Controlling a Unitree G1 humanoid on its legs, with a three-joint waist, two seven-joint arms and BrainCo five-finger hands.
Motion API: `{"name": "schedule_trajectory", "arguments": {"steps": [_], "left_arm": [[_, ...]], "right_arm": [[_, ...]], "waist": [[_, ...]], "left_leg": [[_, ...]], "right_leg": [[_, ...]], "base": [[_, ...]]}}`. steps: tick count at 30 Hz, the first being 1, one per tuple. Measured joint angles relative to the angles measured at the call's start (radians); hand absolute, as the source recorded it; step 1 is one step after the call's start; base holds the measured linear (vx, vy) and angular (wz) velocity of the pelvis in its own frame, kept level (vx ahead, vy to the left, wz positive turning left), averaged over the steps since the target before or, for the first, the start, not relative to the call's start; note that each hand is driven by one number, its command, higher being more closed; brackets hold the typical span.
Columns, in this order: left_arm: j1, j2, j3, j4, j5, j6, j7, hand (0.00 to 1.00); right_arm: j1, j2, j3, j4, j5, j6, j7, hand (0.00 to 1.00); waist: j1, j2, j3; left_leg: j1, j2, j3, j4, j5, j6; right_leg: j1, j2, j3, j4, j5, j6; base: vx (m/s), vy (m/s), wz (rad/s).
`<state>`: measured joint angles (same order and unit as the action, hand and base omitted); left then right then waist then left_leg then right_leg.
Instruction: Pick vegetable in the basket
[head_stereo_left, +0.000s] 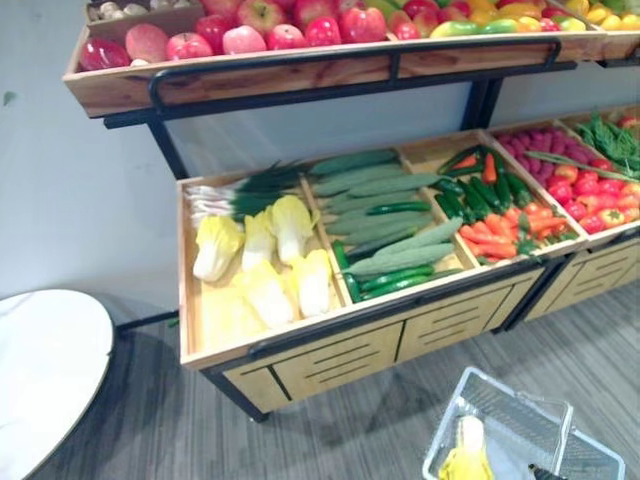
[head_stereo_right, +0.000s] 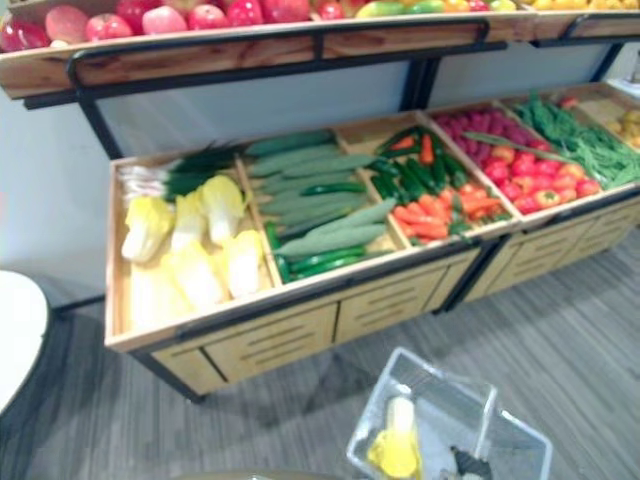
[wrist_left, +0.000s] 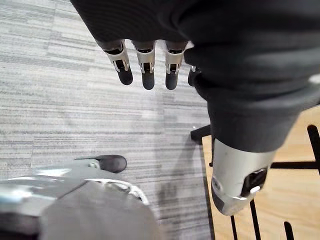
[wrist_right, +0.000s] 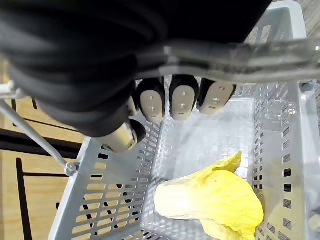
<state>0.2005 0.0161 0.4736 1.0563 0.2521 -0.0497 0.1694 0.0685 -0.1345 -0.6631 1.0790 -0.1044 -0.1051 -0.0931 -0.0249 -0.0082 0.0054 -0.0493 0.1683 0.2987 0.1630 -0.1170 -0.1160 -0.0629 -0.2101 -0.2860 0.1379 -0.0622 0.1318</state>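
In basket (wrist_right: 115, 200): one cabbage (wrist_right: 210, 197), lying on its side on the basket bottom, near one wall.
Cabbage look: long, leafy head; pale cream at the stem end, bright yellow crinkled leaves at the other; smooth and slightly glossy.
Basket: pale grey plastic, rectangular, walls pierced with rows of small slots; thin wire handle (wrist_right: 240, 52) across the top; in the eye views it sits lower right, in front of the stand.
Right hand (wrist_right: 182, 102): fingers curled round the handle, dark tips tucked under the wire, to one side of the cabbage, not touching it.
Left hand (wrist_left: 145, 60): fingers straight and loose, nothing in it, over the floor beside the stand's base.
Stand (head_stereo_left: 350, 345): light wood bins with slotted fronts and black metal frame, tilted toward the camera.
Bins: more yellow heads (head_stereo_left: 265, 260) at left, then long green cucumbers (head_stereo_left: 385, 215), then orange carrots (head_stereo_left: 510, 230).
Upper shelf: round red apples (head_stereo_left: 260, 25).
Floor (head_stereo_left: 560, 340): grey carpet with fine stripes.
Table (head_stereo_left: 40, 370): white, round edge, far left.
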Motion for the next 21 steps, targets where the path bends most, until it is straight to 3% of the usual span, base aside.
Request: {"name": "schedule_trajectory", "arguments": {"steps": [2, 5, 6, 7, 8, 9, 11, 12, 14, 15, 18, 21], "left_arm": [[0.000, 0.010, -0.037, 0.000, 0.017, -0.007, 0.000, 0.00], [-0.021, 0.029, -0.086, -0.008, 0.037, -0.010, 0.004, 0.00], [-0.027, 0.034, -0.099, -0.024, 0.036, -0.014, 0.004, 0.00], [-0.047, 0.038, -0.105, -0.033, 0.036, -0.016, 0.004, 0.00], [-0.049, 0.032, -0.108, -0.036, 0.036, -0.018, 0.003, 0.00], [-0.067, 0.036, -0.104, -0.044, 0.037, -0.032, 0.002, 0.00], [-0.080, 0.036, -0.127, -0.063, 0.039, -0.037, -0.004, 0.00], [-0.077, 0.040, -0.134, -0.062, 0.039, -0.037, -0.005, 0.00], [-0.056, 0.060, -0.157, -0.059, 0.038, -0.035, -0.021, 0.00], [-0.056, 0.066, -0.157, -0.057, 0.038, -0.034, -0.024, 0.00], [-0.057, 0.052, -0.159, -0.037, 0.037, -0.034, -0.033, 0.00], [-0.074, 0.056, -0.192, -0.031, 0.043, -0.032, -0.032, 0.00]], "right_arm": [[0.001, 0.002, -0.005, -0.014, 0.006, -0.008, -0.009, 1.00], [0.012, 0.059, 0.025, -0.107, 0.006, -0.020, -0.014, 1.00], [0.012, 0.086, 0.058, -0.153, 0.006, -0.030, -0.013, 1.00], [0.014, 0.113, 0.074, -0.183, 0.006, -0.038, -0.012, 1.00], [0.013, 0.124, 0.084, -0.195, 0.006, -0.040, -0.009, 1.00], [0.005, 0.134, 0.091, -0.201, 0.006, -0.041, -0.003, 1.00], [0.014, 0.108, 0.085, -0.199, 0.023, -0.046, -0.014, 1.00], [0.019, 0.097, 0.094, -0.195, 0.025, -0.047, -0.012, 1.00], [0.004, 0.062, 0.132, -0.141, 0.024, -0.052, -0.009, 1.00], [-0.014, 0.057, 0.132, -0.111, 0.024, -0.051, -0.008, 1.00], [-0.032, 0.031, 0.121, -0.070, 0.021, -0.036, -0.008, 1.00], [-0.040, 0.032, 0.123, -0.042, 0.021, -0.026, -0.008, 1.00]], "waist": [[0.000, 0.006, 0.013], [0.000, 0.002, 0.045], [0.000, 0.003, 0.048], [0.000, 0.001, 0.053], [0.004, 0.021, 0.055], [-0.001, 0.012, 0.084], [-0.002, -0.001, 0.095], [-0.002, -0.003, 0.093], [-0.005, -0.016, 0.087], [-0.005, -0.022, 0.085], [-0.003, 0.011, 0.072], [-0.002, 0.015, 0.073]], "left_leg": [[-0.034, 0.031, 0.008, 0.118, -0.059, 0.005], [-0.051, 0.094, 0.100, 0.220, -0.131, 0.009], [-0.066, 0.130, 0.165, 0.246, -0.153, 0.011], [-0.072, 0.158, 0.237, 0.256, -0.160, 0.021], [-0.069, 0.179, 0.293, 0.243, -0.154, 0.034], [-0.050, 0.195, 0.360, 0.227, -0.150, 0.047], [0.004, 0.191, 0.467, 0.208, -0.142, 0.059], [0.015, 0.192, 0.498, 0.208, -0.142, 0.060], [0.055, 0.193, 0.630, 0.214, -0.143, 0.061], [0.057, 0.206, 0.665, 0.241, -0.143, 0.061], [0.070, 0.204, 0.682, 0.219, -0.078, 0.073], [0.068, 0.219, 0.685, 0.268, -0.040, 0.072]], "right_leg": [[-0.022, 0.007, 0.025, 0.049, -0.010, 0.010], [-0.071, 0.053, 0.117, 0.054, 0.046, 0.012], [-0.121, 0.082, 0.154, 0.041, 0.112, 0.005], [-0.156, 0.114, 0.171, -0.033, 0.230, 0.001], [-0.155, 0.133, 0.180, -0.104, 0.309, 0.003], [-0.180, 0.124, 0.103, 0.012, 0.228, -0.056], [-0.185, 0.060, -0.066, 0.294, 0.046, -0.100], [-0.174, 0.037, -0.108, 0.348, 0.020, -0.106], [-0.155, -0.057, -0.208, 0.534, -0.049, -0.111], [-0.165, -0.055, -0.209, 0.514, -0.072, -0.107], [-0.115, 0.043, -0.188, 0.288, -0.076, -0.116], [-0.080, 0.084, -0.158, 0.136, -0.076, -0.116]], "base": [[0.02, 0.012, -0.45], [-0.01, 0.075, -1.02], [-0.12, 0.134, -1.94], [-0.14, 0.139, -1.99], [-0.17, 0.122, -1.86], [-0.17, 0.105, -1.49], [-0.11, 0.121, -1.32], [-0.03, 0.097, -1.27], [-0.04, -0.018, -1.59], [-0.01, -0.147, -1.58], [-0.02, -0.191, -1.11], [0.00, -0.221, -0.89]]}}
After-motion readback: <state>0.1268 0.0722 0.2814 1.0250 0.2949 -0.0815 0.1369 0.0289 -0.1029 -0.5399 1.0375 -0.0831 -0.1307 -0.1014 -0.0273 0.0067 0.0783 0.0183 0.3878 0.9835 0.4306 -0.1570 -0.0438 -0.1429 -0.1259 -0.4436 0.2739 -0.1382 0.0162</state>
